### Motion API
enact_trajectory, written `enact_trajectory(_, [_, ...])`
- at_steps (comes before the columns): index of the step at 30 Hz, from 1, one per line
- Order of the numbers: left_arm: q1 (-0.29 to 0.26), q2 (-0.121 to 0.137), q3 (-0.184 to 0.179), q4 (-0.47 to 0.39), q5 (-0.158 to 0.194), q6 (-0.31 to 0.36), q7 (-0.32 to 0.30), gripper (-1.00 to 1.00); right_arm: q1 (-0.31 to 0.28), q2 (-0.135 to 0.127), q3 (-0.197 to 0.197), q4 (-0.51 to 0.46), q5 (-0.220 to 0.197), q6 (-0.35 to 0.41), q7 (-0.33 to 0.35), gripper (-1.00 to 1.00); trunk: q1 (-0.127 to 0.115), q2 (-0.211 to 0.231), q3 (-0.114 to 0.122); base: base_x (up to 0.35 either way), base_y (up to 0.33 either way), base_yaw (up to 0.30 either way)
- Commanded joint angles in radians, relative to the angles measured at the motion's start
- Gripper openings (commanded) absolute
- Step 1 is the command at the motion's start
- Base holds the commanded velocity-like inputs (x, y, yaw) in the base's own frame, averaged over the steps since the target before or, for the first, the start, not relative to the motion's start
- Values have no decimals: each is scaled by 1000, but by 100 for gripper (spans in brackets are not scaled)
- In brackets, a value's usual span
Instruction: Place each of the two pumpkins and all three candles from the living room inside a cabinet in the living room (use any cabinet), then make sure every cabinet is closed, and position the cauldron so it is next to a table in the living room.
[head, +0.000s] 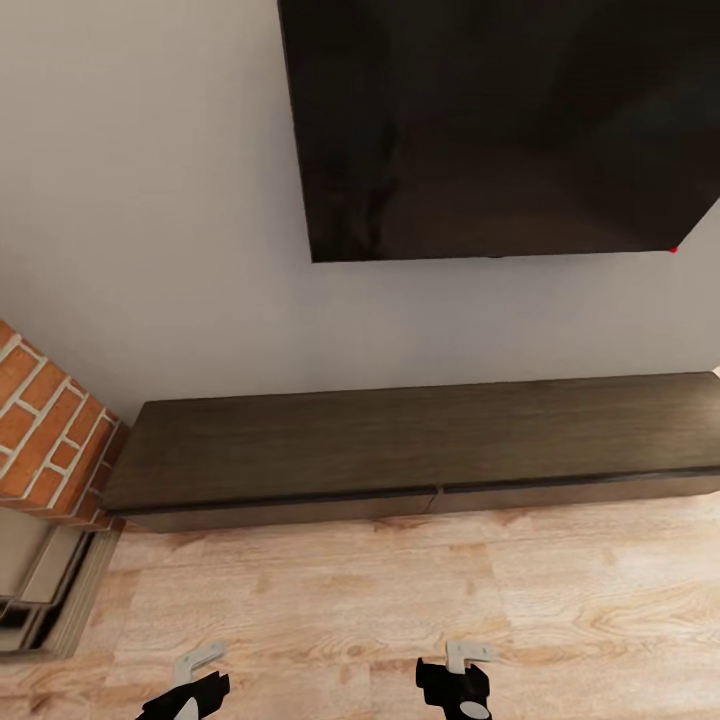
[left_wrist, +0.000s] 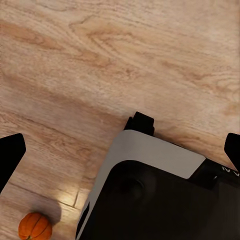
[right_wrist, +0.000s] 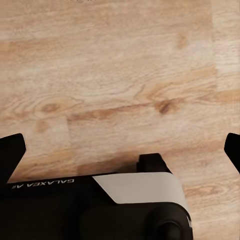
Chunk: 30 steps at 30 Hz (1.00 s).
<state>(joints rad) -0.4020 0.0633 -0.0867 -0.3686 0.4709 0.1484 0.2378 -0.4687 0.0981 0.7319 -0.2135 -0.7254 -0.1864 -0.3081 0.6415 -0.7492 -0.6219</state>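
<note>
The long, low, dark-brown cabinet (head: 400, 440) stands against the wall ahead, its two front panels flush and shut, its top bare. One small orange pumpkin (left_wrist: 35, 226) lies on the wood floor beside my base in the left wrist view. My left gripper (head: 195, 678) and right gripper (head: 458, 675) hang low at the near edge of the head view, well short of the cabinet. Both wrist views show the fingers spread wide over the floor, left gripper (left_wrist: 120, 150) and right gripper (right_wrist: 120, 150), with nothing between them. Candles and cauldron are out of view.
A large black screen (head: 500, 130) hangs on the wall above the cabinet. A brick fireplace corner (head: 45, 430) juts out at the left, touching the cabinet's end. Light wood floor (head: 400, 590) lies between me and the cabinet. My grey-and-black base (left_wrist: 150, 190) sits under both wrists.
</note>
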Motion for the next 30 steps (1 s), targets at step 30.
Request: enact_trajectory(30, [3, 49, 137, -803, 140, 835, 6, 100, -1, -6, 6, -1, -20, -28, -5, 100, 4, -8, -4, 0, 0, 0])
